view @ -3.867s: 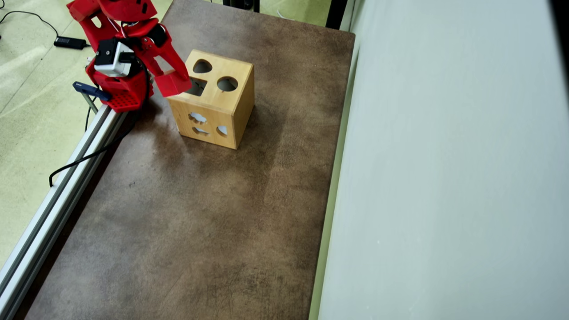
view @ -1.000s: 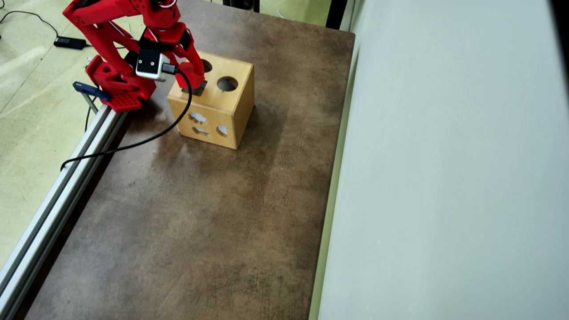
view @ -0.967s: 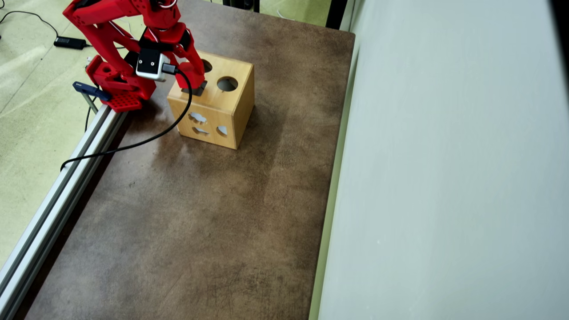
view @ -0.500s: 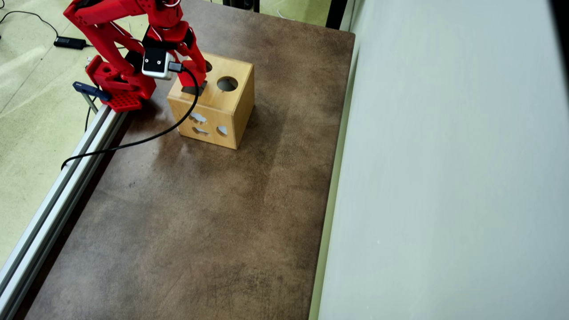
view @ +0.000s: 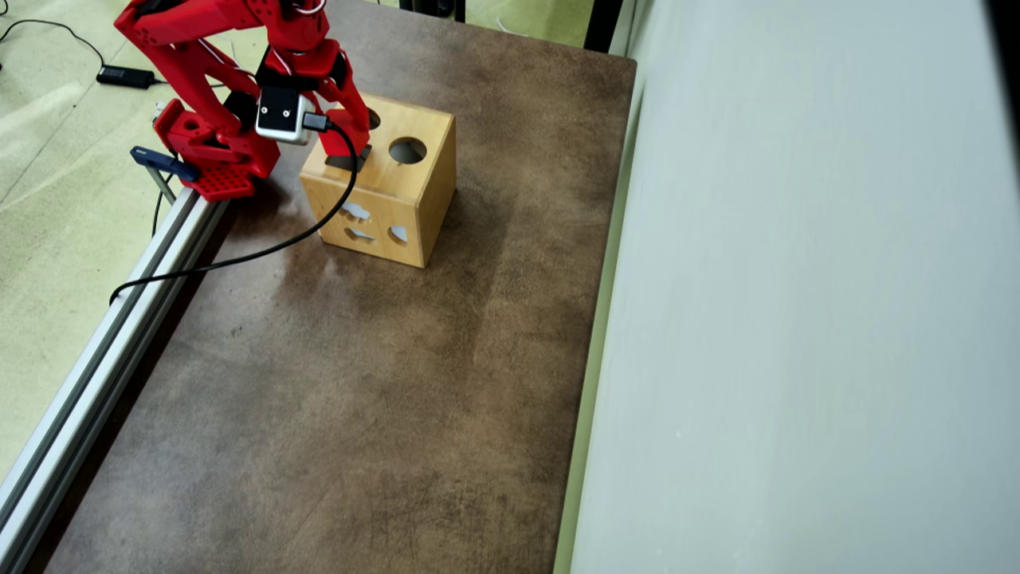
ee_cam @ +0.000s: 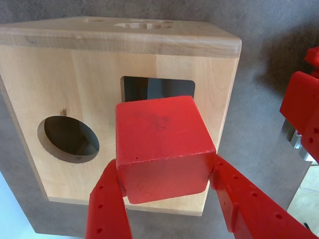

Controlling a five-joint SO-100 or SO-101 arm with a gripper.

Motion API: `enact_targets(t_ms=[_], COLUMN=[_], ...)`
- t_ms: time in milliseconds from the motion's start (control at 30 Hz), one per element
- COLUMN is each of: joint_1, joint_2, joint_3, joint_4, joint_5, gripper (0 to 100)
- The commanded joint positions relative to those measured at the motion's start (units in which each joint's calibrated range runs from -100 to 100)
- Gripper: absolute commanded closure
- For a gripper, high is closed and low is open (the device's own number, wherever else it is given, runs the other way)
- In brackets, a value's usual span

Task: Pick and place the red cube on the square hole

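- Wrist view: the gripper (ee_cam: 164, 191) is clamped on the red cube (ee_cam: 162, 144), one red finger pressed to each lower side of it, the cube's top face and near face showing between them.
- Wrist view: the cube hangs over the top face of the wooden box (ee_cam: 75, 84) and covers the lower part of the square hole (ee_cam: 149, 87); only the hole's far strip and its two far corners show past the cube's far edge.
- Wrist view: the cube sits a little askew to the hole, its right corner reaching past the hole's right edge. Whether it touches the wood cannot be told.
- Wrist view: the round hole (ee_cam: 67, 139) lies to the left of the cube, clear of it, with bare wood between.
- Wrist view: the box's right edge runs just beside the right finger; beyond it lies open brown table (ee_cam: 264, 64).
- Overhead view: the gripper (view: 348, 143) points down over the box (view: 398, 195), which stands near the table's far left corner, just beside the arm's base (view: 211, 155).
- Overhead view: the square hole (view: 349, 162) peeks out dark beneath the fingertips; the cube cannot be told from the red gripper here.
- Overhead view: the round hole (view: 407, 150) sits open to the right.
- Overhead view: a black cable (view: 239, 255) loops from the wrist across the box's left edge to the metal rail (view: 96, 359).
- Overhead view: the table (view: 358, 399) spreads wide and open in front of the box, bounded on the right by a pale wall (view: 797, 319).
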Motion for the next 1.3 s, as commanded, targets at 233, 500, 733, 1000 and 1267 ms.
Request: enact_targets(t_ms=[233, 500, 733, 1000, 1267], joint_1=[0.5, 0.5, 0.5, 0.5, 0.5], joint_2=[-0.1, 3.4, 4.1, 5.8, 5.8], joint_3=[1.2, 1.2, 1.2, 1.1, 1.0], joint_4=[0.0, 0.1, 0.1, 0.1, 0.3], joint_5=[-0.2, -0.2, -0.2, 0.0, 0.5], gripper=[95, 95, 95, 95, 95])
